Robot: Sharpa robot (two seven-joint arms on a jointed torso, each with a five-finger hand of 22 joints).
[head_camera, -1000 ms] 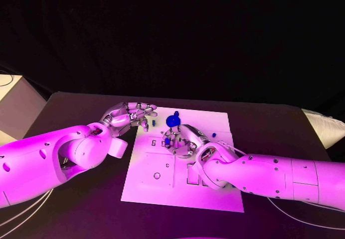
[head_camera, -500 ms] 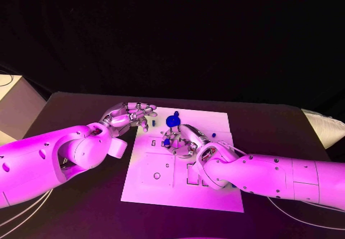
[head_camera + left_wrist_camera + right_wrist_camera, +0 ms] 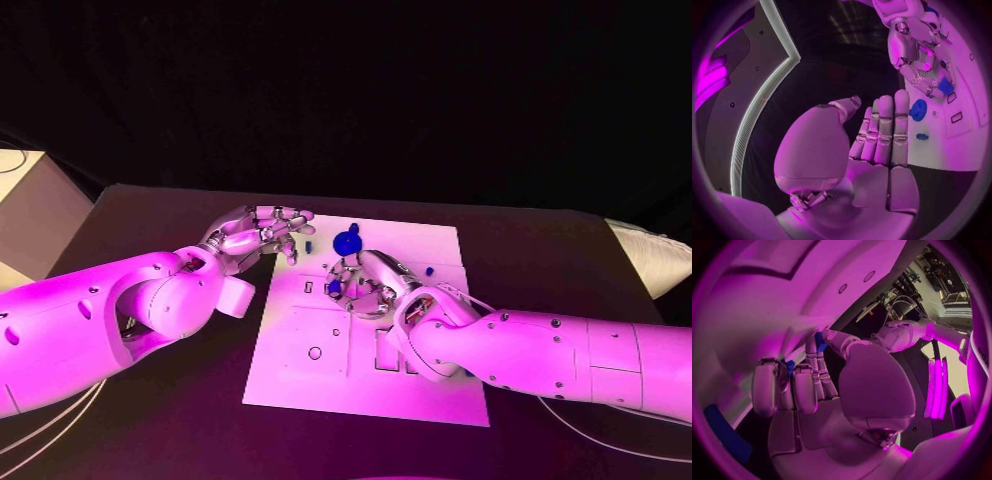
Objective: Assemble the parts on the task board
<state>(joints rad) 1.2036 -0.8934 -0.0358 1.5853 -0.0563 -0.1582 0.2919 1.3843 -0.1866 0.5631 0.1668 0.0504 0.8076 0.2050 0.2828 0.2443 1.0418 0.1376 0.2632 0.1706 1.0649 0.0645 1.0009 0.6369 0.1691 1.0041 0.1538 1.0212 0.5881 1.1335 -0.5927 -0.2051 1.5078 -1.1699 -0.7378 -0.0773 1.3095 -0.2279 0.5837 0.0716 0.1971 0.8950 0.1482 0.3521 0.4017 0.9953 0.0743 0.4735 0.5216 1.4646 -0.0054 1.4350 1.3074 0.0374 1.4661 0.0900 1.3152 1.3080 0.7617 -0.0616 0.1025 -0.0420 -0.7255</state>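
Assembly looks early, you judge: board on worktop has empty slots near you. Round part stands at far end. Right hand pinches small part over board middle. Left hand curled, holds nothing, at board's far-left edge.

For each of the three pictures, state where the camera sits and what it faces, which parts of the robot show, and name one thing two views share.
Head view: sits on the robot's head, looking down at the task board on the black table; both arms enter, left robot hand and right robot hand over the board.
Left wrist view: behind the left robot hand, facing the board and the right robot hand.
Right wrist view: behind the right robot hand, pinching a blue part.
Shared: the round blue part appears in the head and left wrist views.
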